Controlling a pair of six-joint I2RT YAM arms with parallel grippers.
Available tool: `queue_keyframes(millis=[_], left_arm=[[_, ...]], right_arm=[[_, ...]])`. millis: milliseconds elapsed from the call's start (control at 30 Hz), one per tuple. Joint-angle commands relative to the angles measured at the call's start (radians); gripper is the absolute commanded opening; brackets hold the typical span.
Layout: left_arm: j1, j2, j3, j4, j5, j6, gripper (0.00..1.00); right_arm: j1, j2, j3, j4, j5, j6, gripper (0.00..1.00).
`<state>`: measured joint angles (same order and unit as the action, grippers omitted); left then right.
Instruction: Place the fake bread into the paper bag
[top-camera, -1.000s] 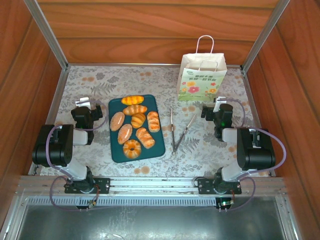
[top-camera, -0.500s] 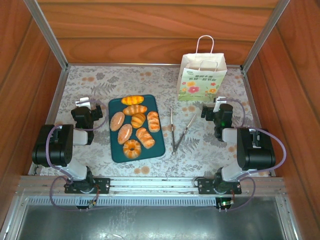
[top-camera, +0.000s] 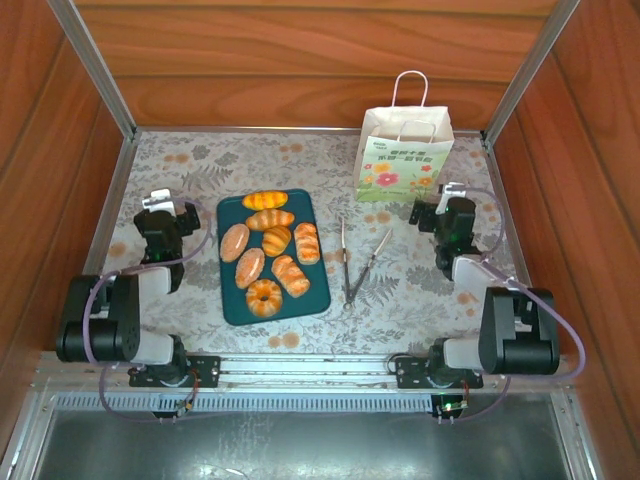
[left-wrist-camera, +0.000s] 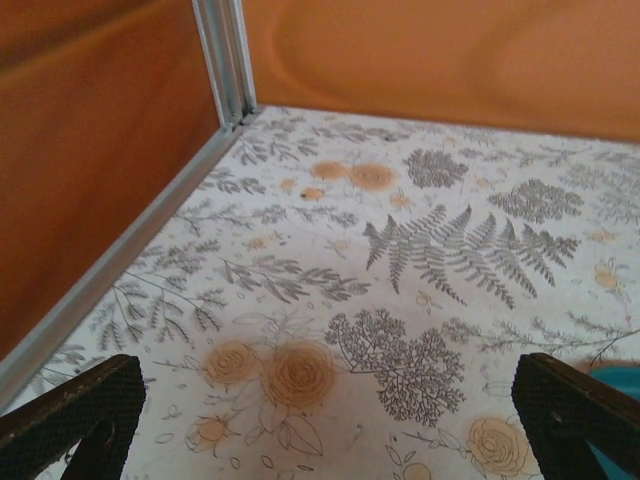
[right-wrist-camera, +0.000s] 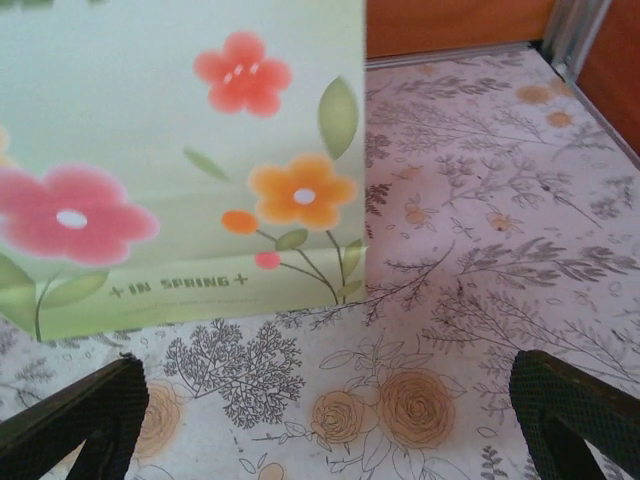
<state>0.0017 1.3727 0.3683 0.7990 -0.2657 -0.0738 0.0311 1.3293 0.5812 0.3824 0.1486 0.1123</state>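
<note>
Both arms have drawn their elbows back toward their bases since a second ago, and each tool now sits a little farther out. From above, the left tool (top-camera: 160, 205) is just left of a dark teal tray (top-camera: 226, 300), where the fake bread (top-camera: 268, 250) lies in eight pieces. The tray's long axis runs near to far. The paper bag (top-camera: 405, 160) stands upright at the far right, beyond metal tongs (top-camera: 355, 265), close by the right tool (top-camera: 447, 197). The left arm is nearer the bread and the right arm nearer the bag. In the left wrist view, the fingers stand wide apart and empty over the floral worktop (left-wrist-camera: 330, 250), facing a wood-walled corner. In the right wrist view, the fingers are likewise apart and empty, with the bag's flowered front close ahead and to the left.
</note>
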Motion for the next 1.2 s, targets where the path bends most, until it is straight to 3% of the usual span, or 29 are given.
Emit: queue_keyframes(millis=[0,67,267,400,633,867,1167], left_arm=[[0.006,-0.090,0.038,-0.120,-0.029,-0.032,1.00],[0.004,-0.152,0.067,-0.197,-0.033,-0.060,1.00],[0.002,-0.311,0.183,-0.496,-0.035,-0.208,1.00],[-0.001,-0.400,0.239,-0.682,-0.020,-0.318,1.00],[-0.002,-0.447,0.374,-1.046,0.066,-0.439,1.00],[-0.023,-0.449,0.437,-1.216,0.146,-0.488,1.00],[-0.082,-0.409,0.460,-1.295,0.144,-0.512,1.00]], right_arm=[[-0.008,-0.043,0.108,-0.290,0.116,0.225,1.00],[-0.013,-0.051,0.173,-0.465,0.175,0.401,1.00],[-0.023,-0.092,0.281,-0.710,0.013,0.344,1.00],[-0.017,-0.165,0.319,-0.864,-0.135,0.290,0.92],[0.035,-0.224,0.390,-1.150,-0.263,0.309,0.83],[0.218,-0.252,0.407,-1.315,-0.196,0.381,0.82],[0.427,-0.190,0.375,-1.302,-0.131,0.503,0.85]])
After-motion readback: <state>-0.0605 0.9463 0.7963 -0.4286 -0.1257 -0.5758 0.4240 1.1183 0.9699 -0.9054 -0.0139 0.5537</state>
